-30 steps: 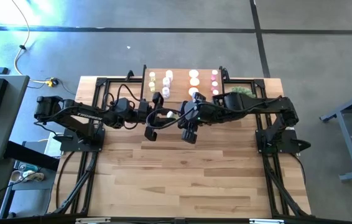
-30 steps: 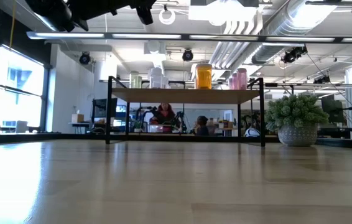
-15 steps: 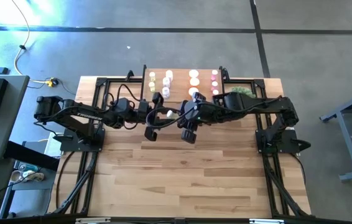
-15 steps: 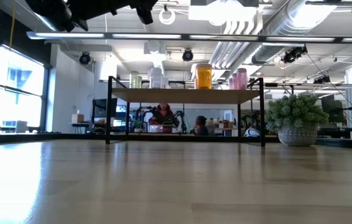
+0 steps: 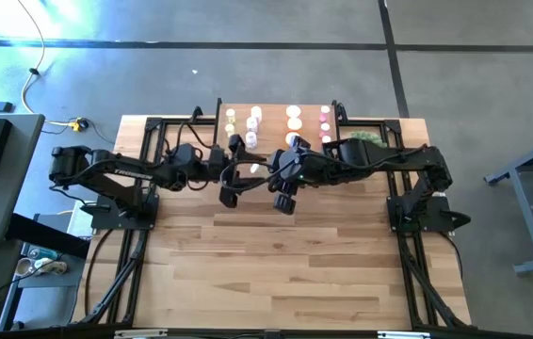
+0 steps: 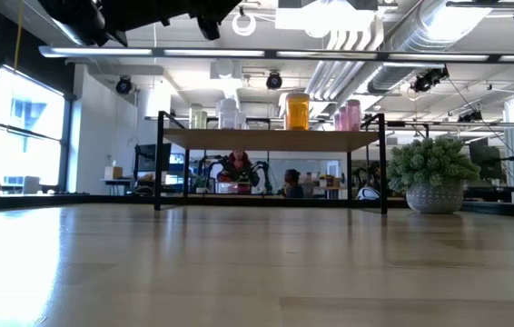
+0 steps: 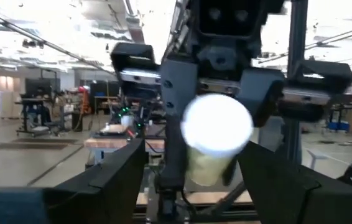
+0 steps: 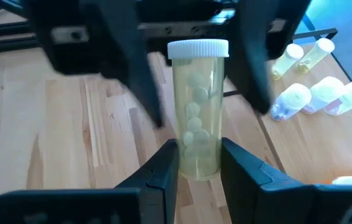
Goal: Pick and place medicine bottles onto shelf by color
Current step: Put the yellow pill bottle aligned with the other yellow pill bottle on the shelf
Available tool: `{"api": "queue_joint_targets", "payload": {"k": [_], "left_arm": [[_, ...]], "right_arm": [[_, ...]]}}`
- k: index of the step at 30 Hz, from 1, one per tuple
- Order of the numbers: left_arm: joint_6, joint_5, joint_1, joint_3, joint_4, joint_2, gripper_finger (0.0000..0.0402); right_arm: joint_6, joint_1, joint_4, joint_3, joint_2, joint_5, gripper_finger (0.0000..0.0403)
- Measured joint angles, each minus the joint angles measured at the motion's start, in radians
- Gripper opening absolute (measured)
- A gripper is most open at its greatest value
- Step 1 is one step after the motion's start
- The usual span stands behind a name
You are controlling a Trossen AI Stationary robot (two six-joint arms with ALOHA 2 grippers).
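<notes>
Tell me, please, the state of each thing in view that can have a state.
Yellow-green bottle: capped, held in the air between both arms.
Right gripper: jaws shut on its lower end.
Left gripper: jaws open around its cap end.
Bottles on the shelf: standing, capped.
Plant: upright.

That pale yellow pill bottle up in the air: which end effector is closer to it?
Right. The right end effector clamps the yellow-green bottle; the left end effector stands open around its cap end.

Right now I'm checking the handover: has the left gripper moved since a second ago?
Yes. The left gripper has opened its jaws but barely shifted, leaving the yellow-green bottle with the right gripper.
</notes>
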Motion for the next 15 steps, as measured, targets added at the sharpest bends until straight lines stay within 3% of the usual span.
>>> {"api": "queue_joint_targets", "payload": {"k": [7, 15], "left_arm": [[-0.003, 0.015, 0.030, 0.000, -0.003, -0.026, 0.0244], [-0.002, 0.014, 0.030, 0.000, 0.007, -0.026, 0.0220]], "right_arm": [[-0.035, 0.000, 0.015, 0.000, 0.000, 0.065, 0.0083], [-0.059, 0.000, 0.066, 0.000, 0.000, 0.054, 0.0083]]}}
